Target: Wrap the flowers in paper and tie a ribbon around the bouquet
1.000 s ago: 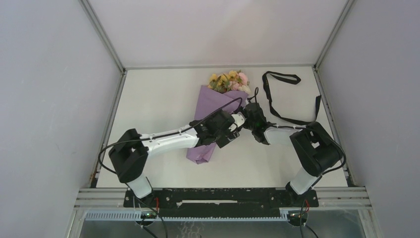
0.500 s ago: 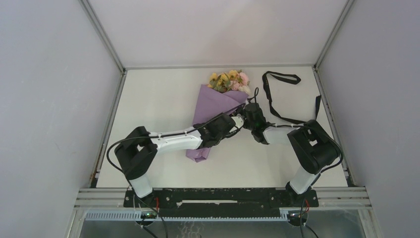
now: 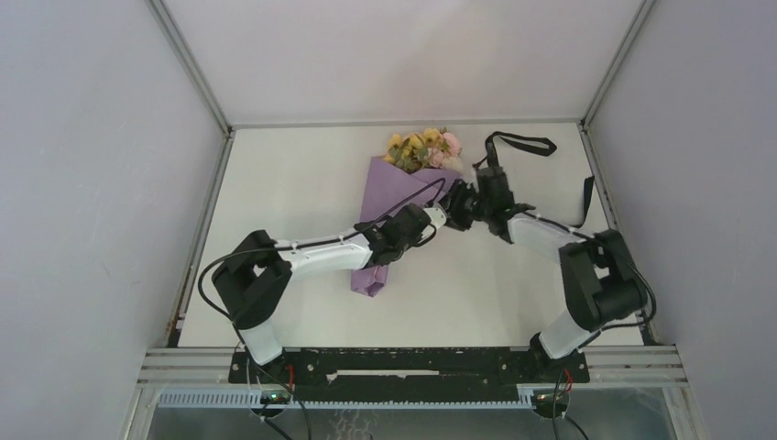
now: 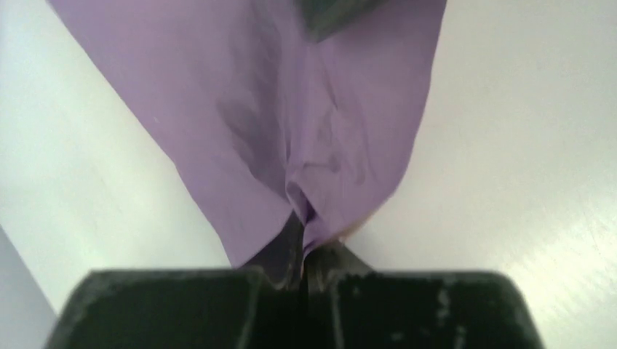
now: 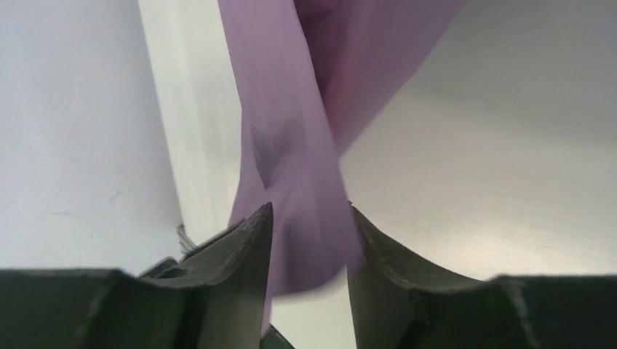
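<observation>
The bouquet lies on the white table: the flowers (image 3: 423,149) at the far end, their stems in a lilac paper (image 3: 389,197) cone that points toward me. My left gripper (image 3: 441,216) is at the cone's right edge. In the left wrist view it (image 4: 304,236) is shut on a pinched fold of the paper (image 4: 291,94). My right gripper (image 3: 458,213) faces it from the right. Its jaws (image 5: 307,211) stand apart, with a flap of paper (image 5: 291,160) hanging between them. The black ribbon (image 3: 587,194) lies loose at the far right.
Grey enclosure walls stand on three sides of the table (image 3: 302,183). A metal frame rail (image 3: 412,362) with the arm bases runs along the near edge. The ribbon's loop (image 3: 522,138) lies just behind the right wrist.
My left gripper moved to the cone's right edge and closed on the paper. My right gripper opened, and its wrist swung farther back and to the right.
</observation>
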